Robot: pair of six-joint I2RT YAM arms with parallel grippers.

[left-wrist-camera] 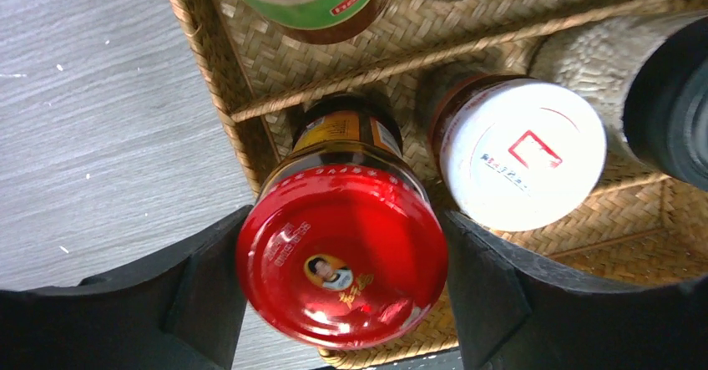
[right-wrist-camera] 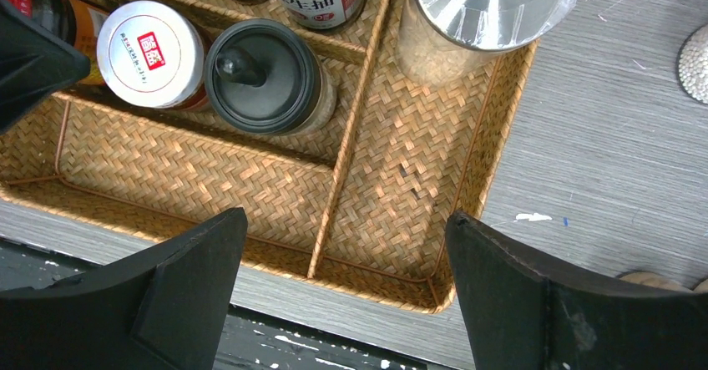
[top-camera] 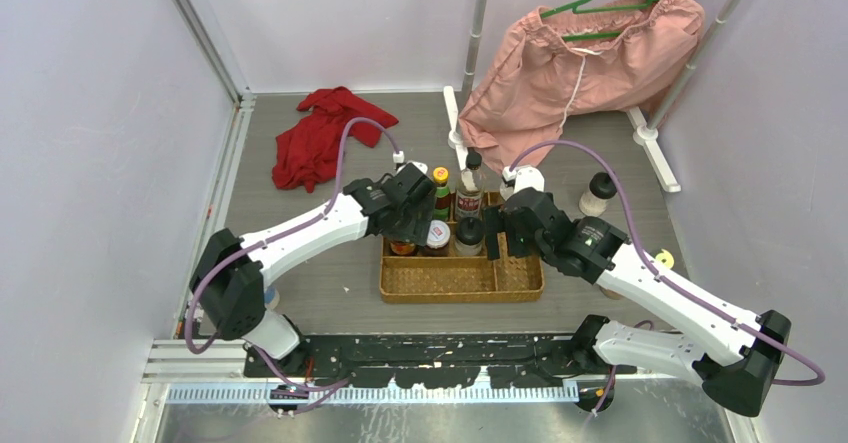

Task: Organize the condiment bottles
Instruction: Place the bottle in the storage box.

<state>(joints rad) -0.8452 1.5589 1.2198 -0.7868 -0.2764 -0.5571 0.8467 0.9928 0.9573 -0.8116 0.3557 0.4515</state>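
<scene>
Bottles crowd the far rows of the tray; one shaker stands on the worktop, far right. Your left arm stretches in from the left, and the left hand points down, fingers flanking the red-lid jar in the tray's left compartment; whether they press it, you cannot tell. Your right hand hangs spread and empty over the near right compartments. From above, the left hand hides that jar; wrist views crop the far bottles.
</scene>
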